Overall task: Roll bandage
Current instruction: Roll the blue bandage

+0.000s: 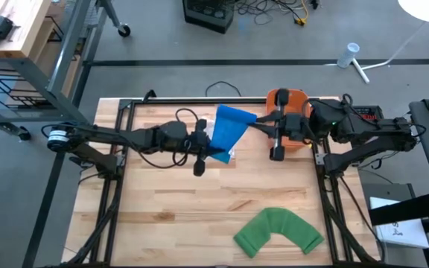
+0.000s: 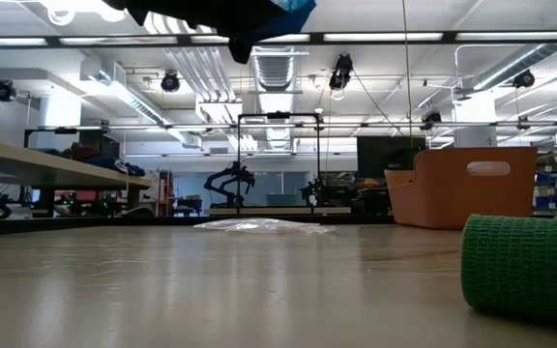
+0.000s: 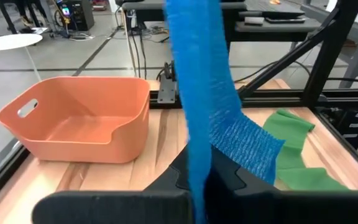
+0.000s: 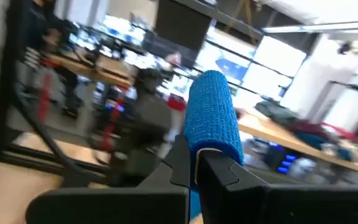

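A blue bandage (image 1: pixel 231 128) hangs in the air above the far half of the table (image 1: pixel 199 223), stretched between my two arms. My left gripper (image 1: pixel 202 146) is clamped on its near-left end, where the strip passes between the dark fingers in the left wrist view, and my right gripper (image 1: pixel 263 119) pinches the opposite end, the blue fabric standing up between its closed fingers in the right wrist view. The strip's long axis runs from the left gripper toward the far right, so it lies across the gap between the arms, with neither arm clearly nearer to the middle. I judge that the rolling has started from the right gripper's end and must travel along that line toward the other. An orange bin (image 1: pixel 292 123) sits at the table's far right edge, just behind the right gripper. A green bandage (image 1: pixel 278 231) lies bent near the near right corner, well apart from both arms, and a clear plastic wrapper (image 2: pixel 259 225) rests on the far part of the tabletop.
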`<state>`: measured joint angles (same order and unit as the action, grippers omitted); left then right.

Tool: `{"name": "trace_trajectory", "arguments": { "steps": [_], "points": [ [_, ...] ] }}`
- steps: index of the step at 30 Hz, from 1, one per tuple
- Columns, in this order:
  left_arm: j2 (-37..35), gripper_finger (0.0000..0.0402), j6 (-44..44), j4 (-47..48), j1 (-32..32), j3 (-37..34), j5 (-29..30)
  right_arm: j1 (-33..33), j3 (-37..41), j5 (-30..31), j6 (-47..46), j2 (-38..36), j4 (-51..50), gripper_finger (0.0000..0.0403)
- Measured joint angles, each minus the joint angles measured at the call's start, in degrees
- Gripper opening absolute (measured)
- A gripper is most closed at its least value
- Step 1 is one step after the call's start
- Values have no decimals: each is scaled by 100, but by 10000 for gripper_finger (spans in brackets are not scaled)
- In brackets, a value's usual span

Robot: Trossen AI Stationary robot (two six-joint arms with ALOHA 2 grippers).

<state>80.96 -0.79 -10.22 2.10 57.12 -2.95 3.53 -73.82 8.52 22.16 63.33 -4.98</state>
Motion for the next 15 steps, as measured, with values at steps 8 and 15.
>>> {"name": "trace_trajectory", "arguments": {
  "steps": [8,15],
  "points": [
    [-29,0,313,67,-362,-4,-36,-20,2,962,1054,66,-611,0],
    [-216,0,439,124,-769,-4,-228,-17,74,1099,1537,87,-834,0]
  ]
}}
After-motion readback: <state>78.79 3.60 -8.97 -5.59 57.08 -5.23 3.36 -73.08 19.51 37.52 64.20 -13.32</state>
